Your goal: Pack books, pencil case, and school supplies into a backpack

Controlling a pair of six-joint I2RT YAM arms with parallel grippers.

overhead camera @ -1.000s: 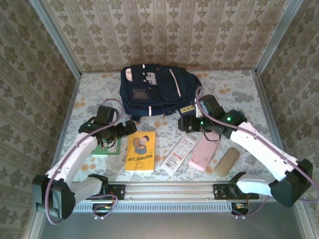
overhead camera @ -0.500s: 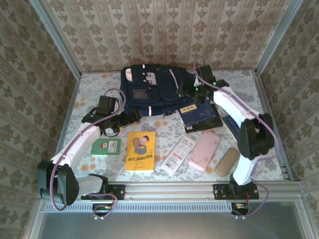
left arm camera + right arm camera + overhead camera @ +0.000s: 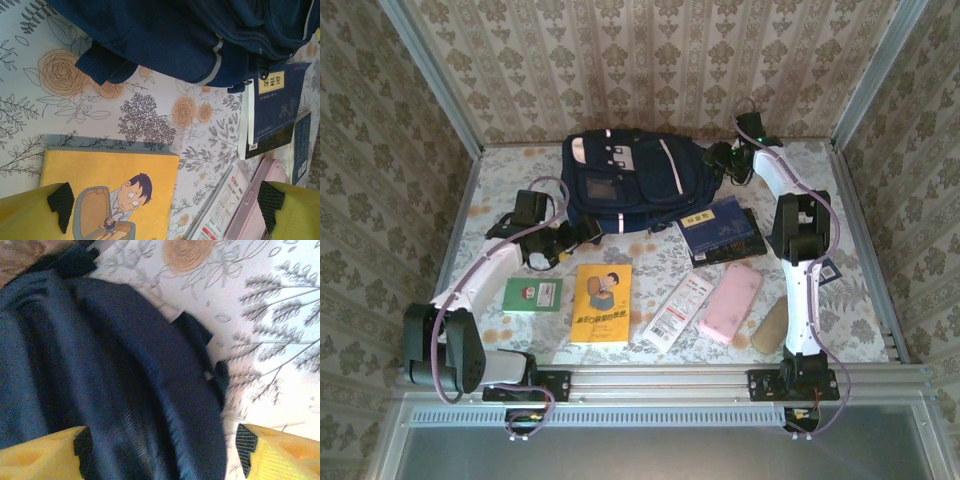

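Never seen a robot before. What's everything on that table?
backpack: one, navy, far middle
large book: one, navy, beside backpack
paperback: one, yellow, near middle
booklet: one, green, near left
packet: one, white, right of paperback
soft pouch: one, pink, right of packet
cylindrical pouch: one, tan, near right
thin item: one, dark blue, beside large book
table: one, floral cloth
left gripper: one, open, by backpack's near-left corner
right gripper: one, open, at backpack's right side

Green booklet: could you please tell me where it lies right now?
In the top view, the green booklet lies flat at the near left, just left of the yellow paperback.
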